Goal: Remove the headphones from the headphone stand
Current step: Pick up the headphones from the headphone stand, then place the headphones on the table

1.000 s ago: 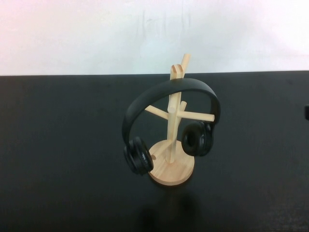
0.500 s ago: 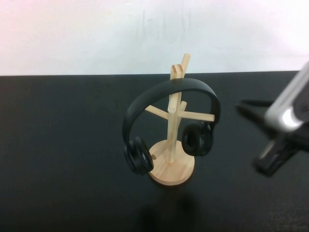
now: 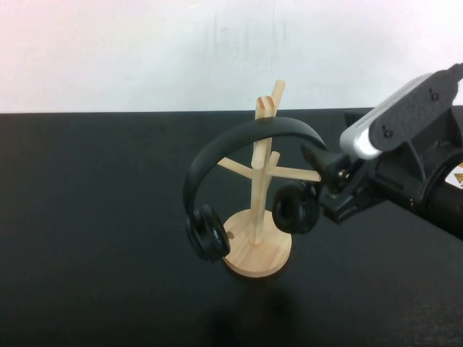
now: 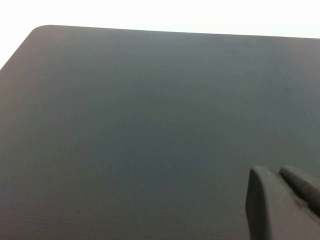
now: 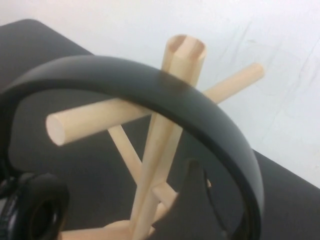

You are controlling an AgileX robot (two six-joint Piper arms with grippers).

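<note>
Two end effectors are showing: the right end effector (image 3: pixel 325 165) is sitting beside the headphones (image 3: pixel 249 137), its opening unreadable. Those are hanging on the headphone stand (image 3: pixel 255 249) mid-counter (image 3: pixel 94 217). Only the left wrist view is showing the left end effector (image 4: pixel 280 192), spread unclear.

A plain robot test bench, more like a lab or demo setup than a home or shop. A matte black tabletop (image 3: pixel 101 238) fills most of the high view and ends at a bare white wall (image 3: pixel 145 50) with faint scuff marks. The only prop is a light wooden headphone stand (image 3: pixel 257 246) holding black headphones (image 3: pixel 253 137). The right gripper (image 3: pixel 325 165), on a black and silver robot arm, sits beside the headband on the robot's right; the left gripper (image 4: pixel 280 200) hangs over bare tabletop.
</note>
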